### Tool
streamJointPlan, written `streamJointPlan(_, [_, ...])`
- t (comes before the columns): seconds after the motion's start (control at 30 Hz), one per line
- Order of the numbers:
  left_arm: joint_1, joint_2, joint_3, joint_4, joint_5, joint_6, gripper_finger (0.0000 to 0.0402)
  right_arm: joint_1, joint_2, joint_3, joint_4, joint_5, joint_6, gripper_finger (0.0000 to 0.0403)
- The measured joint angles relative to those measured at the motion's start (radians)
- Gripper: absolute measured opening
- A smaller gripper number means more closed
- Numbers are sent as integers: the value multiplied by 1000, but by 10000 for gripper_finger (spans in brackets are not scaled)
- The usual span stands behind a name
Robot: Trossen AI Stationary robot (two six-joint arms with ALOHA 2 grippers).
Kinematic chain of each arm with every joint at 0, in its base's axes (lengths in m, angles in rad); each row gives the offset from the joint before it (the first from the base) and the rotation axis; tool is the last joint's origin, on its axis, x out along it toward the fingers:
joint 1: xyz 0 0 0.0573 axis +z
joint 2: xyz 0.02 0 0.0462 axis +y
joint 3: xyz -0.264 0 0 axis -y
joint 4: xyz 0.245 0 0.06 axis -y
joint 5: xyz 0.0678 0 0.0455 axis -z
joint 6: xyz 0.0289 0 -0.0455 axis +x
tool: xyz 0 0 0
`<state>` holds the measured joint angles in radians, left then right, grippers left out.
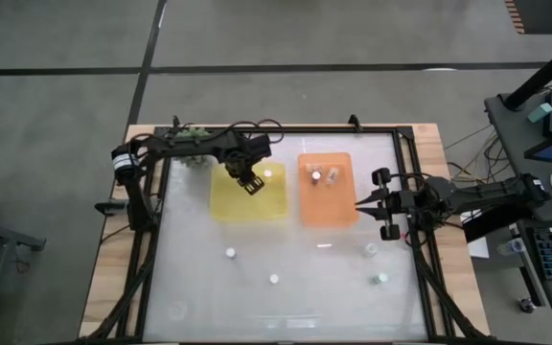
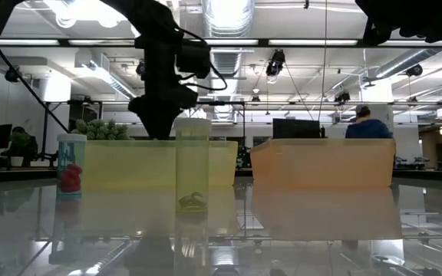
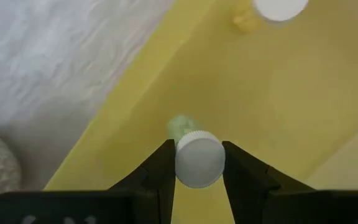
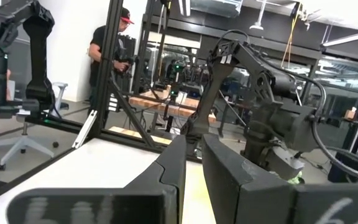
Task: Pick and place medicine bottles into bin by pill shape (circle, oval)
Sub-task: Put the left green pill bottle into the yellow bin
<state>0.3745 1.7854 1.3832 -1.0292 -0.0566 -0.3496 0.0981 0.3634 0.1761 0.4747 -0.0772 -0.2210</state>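
- The left gripper (image 1: 248,182) hangs over the yellow tray (image 1: 249,193), its fingers (image 3: 157,171) pinching a bottle (image 3: 197,158) by its white cap, with the tray floor right below it.
- A second bottle (image 1: 267,174) stands inside the yellow tray, just beside the left gripper.
- A green spiky plant (image 1: 197,159) sits at the far left of the table (image 1: 286,311), just beside the yellow tray.
- The orange tray (image 1: 328,189) lies beside the yellow one and holds three bottles (image 1: 323,175) close together near its far end.
- Loose bottles stand on the open table nearer the front: one (image 1: 229,253) below the yellow tray, another (image 1: 274,279) near the middle, two more (image 1: 371,250) toward the right edge, one with a greenish cap (image 1: 381,279).
- The right gripper (image 1: 362,204) waits at the right edge of the orange tray, fingers (image 4: 166,171) close together with only a thin gap, holding nothing.
- In the low view, a person in blue (image 2: 367,123) shows in the room beyond the table.
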Motion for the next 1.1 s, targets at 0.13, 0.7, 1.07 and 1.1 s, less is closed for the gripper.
streamJointPlan(0.13, [4,-41,-44,18,19,0,93,0,0,0,-9,0,4,43])
streamJointPlan(0.7, [26,-252,-230,103,-8,-64,93,0,-2,0,-13,0,5,43])
streamJointPlan(1.07, [27,-238,-231,115,-31,-91,93,0,-2,0,-13,0,5,43])
streamJointPlan(1.1, [27,-238,-231,121,-31,-94,93,0,-2,0,-13,0,5,43])
